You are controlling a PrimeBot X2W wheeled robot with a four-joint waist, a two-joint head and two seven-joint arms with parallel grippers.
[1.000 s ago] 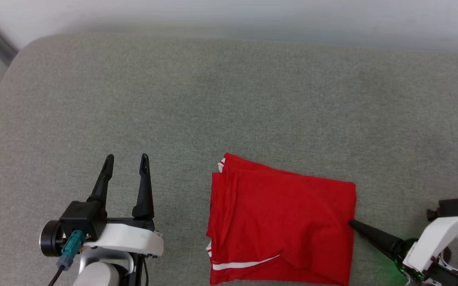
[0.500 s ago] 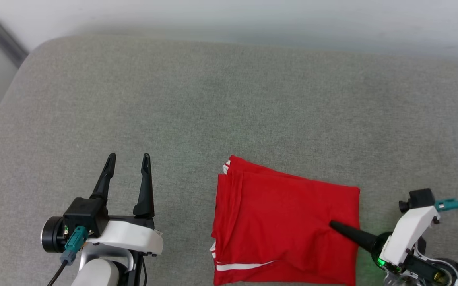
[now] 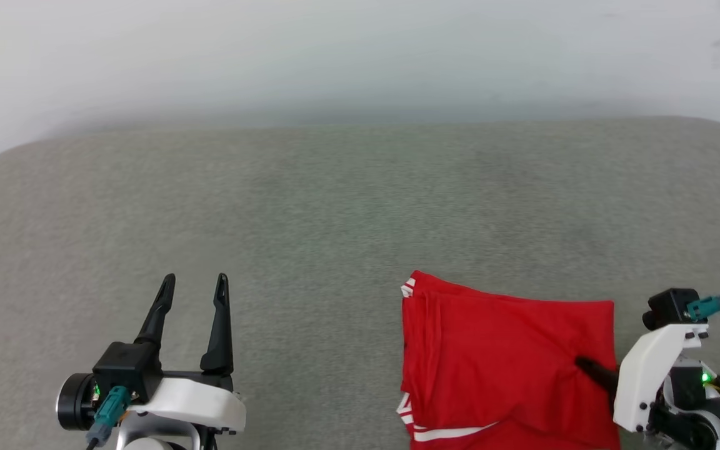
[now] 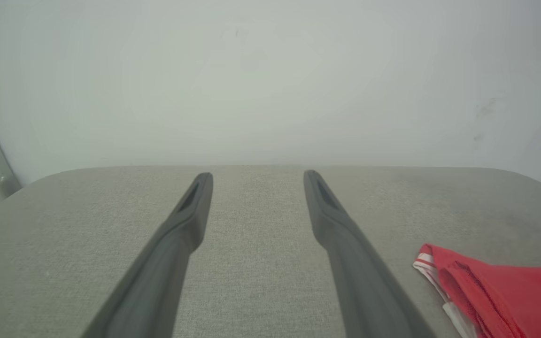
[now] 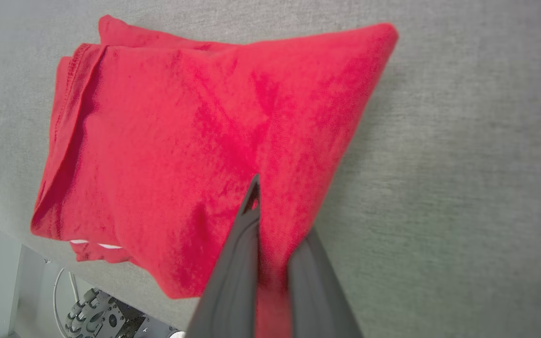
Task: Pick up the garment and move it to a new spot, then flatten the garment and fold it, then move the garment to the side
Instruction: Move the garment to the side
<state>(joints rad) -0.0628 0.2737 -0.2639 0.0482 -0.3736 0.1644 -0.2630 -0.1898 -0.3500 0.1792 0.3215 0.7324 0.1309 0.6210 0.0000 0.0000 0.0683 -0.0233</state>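
Observation:
The garment is a red folded bundle with white striped trim, lying low and to the right on the grey cushion in the head view. My right gripper is shut on the fabric at its right edge. In the right wrist view one finger lies on top of the garment and the other goes under it, with the right gripper pinching the red cloth. My left gripper stands open and empty, well left of the garment. In the left wrist view the left gripper points at the wall, and the garment shows at the lower right.
A grey padded surface with rounded corners carries everything, with a pale wall behind it. Its front edge runs across the lower left in the right wrist view, with part of the robot's base below it.
The right gripper has slid in over the garment's right edge and shut on the fabric. The head camera has shifted, so more wall shows. The left gripper stays open.

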